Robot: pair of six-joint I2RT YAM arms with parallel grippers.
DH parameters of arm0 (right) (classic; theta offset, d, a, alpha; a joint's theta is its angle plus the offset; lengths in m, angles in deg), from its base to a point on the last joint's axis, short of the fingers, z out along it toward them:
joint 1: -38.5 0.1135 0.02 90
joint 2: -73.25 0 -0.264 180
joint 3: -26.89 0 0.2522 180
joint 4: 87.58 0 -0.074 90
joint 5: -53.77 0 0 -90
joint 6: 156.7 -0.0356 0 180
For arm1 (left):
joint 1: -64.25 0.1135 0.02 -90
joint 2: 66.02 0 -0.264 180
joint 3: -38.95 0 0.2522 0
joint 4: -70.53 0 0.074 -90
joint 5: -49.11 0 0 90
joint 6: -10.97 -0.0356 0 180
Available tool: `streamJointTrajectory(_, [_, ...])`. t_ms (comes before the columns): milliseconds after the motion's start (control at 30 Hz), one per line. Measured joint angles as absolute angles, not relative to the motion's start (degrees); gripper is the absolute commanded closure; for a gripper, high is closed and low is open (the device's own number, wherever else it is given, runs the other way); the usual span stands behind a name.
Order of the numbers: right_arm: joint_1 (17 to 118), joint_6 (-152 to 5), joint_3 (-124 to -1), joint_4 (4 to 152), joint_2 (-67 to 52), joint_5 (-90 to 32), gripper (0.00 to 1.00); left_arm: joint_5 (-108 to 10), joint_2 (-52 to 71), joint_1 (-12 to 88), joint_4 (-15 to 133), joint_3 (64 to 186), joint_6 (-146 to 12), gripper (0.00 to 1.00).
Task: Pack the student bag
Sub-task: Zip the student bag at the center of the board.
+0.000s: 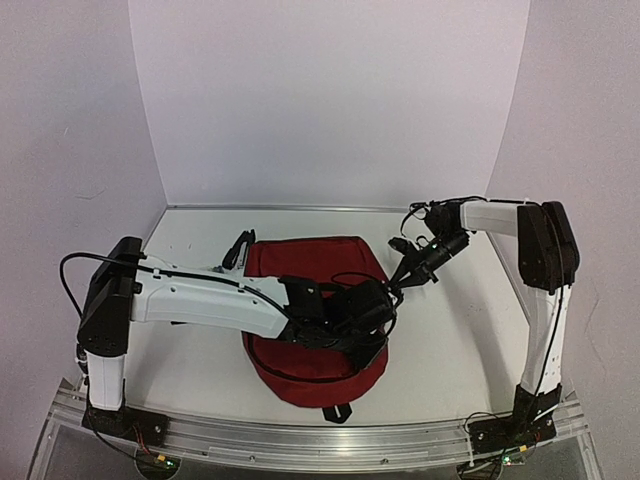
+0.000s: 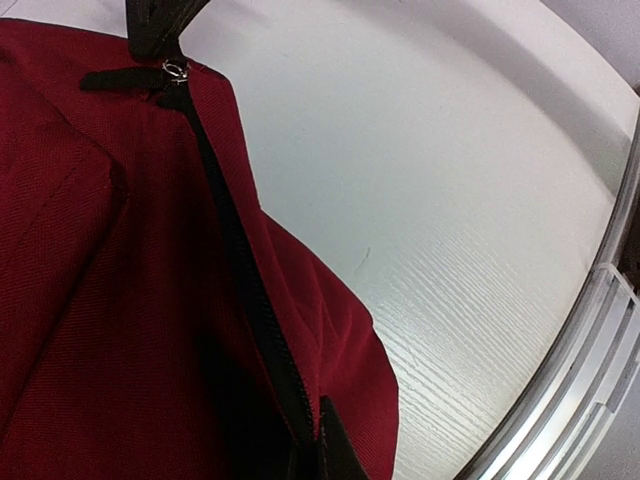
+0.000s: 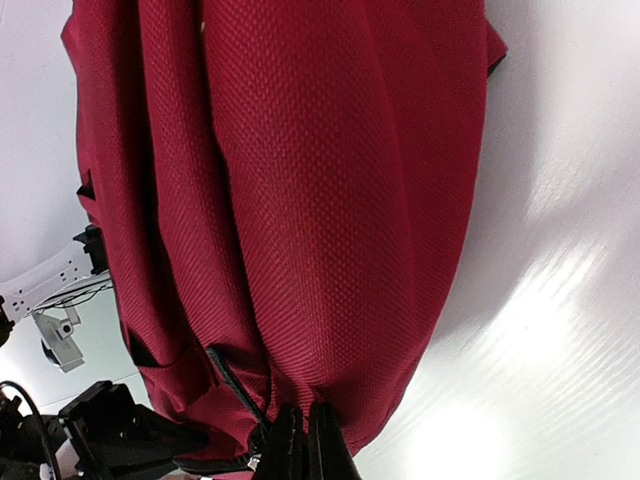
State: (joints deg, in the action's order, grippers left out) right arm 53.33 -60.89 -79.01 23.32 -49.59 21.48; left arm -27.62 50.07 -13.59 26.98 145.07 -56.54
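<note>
White wood-grain table (image 1: 460, 320) with an aluminium rail (image 1: 300, 440) along its near edge. Dark red fabric backpack (image 1: 310, 260) lies mid-table, rounded end toward the rail. Black strap (image 1: 238, 249) rests on the tabletop at the backpack's far-left corner. Black loop (image 1: 338, 411) at its near end.

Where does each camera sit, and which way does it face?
Top external: above and behind the bases, looking down on the table and student bag; both arms show.
Left wrist: on the left arm, looking along the bag's zip towards the table edge; left gripper tips barely show.
Right wrist: on the right arm, looking down the bag's side; right gripper pinches its zip pull.
Shared: all three show the bag on the table.
</note>
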Motion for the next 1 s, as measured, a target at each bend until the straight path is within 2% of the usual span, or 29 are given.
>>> streamJointTrajectory(67, [53.07, -60.53, -79.27, 24.28, -49.6, 20.55, 1.0, -29.08, 49.75, -13.9, 25.27, 145.27, -56.09, 0.4])
streamJointTrajectory(100, [52.61, -60.32, -79.47, 24.99, -49.61, 20.08, 1.0, -29.59, 49.68, -14.3, 23.84, 145.61, -56.01, 0.33])
streamJointTrajectory(233, [50.19, -59.35, -80.14, 26.53, -49.52, 18.85, 1.0, -32.1, 49.24, -14.63, 20.67, 147.64, -53.22, 0.22])
streamJointTrajectory(367, [48.25, -57.29, -78.93, 26.82, -47.65, 16.99, 1.0, -33.18, 44.35, -8.54, 20.04, 146.21, -47.55, 0.14])
streamJointTrajectory(400, [47.91, -56.62, -77.98, 26.92, -46.64, 16.61, 0.94, -32.98, 42.61, -6.38, 19.74, 145.51, -46.15, 0.11])
streamJointTrajectory(433, [47.67, -55.81, -76.28, 27.0, -45.03, 16.13, 0.76, -32.31, 40.65, -4.0, 19.52, 144.57, -44.8, 0.09])
streamJointTrajectory(467, [47.53, -55.16, -74.83, 26.68, -43.64, 15.78, 0.61, -31.49, 38.26, -1.67, 19.38, 143.1, -43.01, 0.08])
streamJointTrajectory(500, [47.5, -54.41, -73.29, 26.45, -42.2, 15.36, 0.5, -30.52, 35.8, 0.67, 19.29, 141.36, -41.2, 0.06])
streamJointTrajectory(567, [47.41, -53.38, -71.56, 25.46, -40.23, 14.61, 0.33, -28.6, 30.82, 4.21, 18.89, 137.22, -36.97, 0.03])
streamJointTrajectory(600, [47.41, -52.88, -71.43, 24.96, -39.78, 14.28, 0.27, -28.01, 28.82, 5.02, 18.85, 135.27, -34.9, 0.02])
streamJointTrajectory(700, [47.41, -52.43, -73.16, 24.84, -39.96, 13.69, 0.21, -27.12, 23.78, 5.23, 18.83, 128.07, -28.8, 0.0])
streamJointTrajectory(867, [47.62, -53.62, -86.77, 24.93, -45.8, 13.48, 0.2, -27.22, 20.57, 5.56, 19.93, 117.97, -20.66, 0.03])
streamJointTrajectory(1000, [48.58, -54.7, -96.11, 27.1, -52.72, 12.98, 0.2, -27.57, 18.69, 7.05, 22.24, 111.04, -15.84, 0.09])
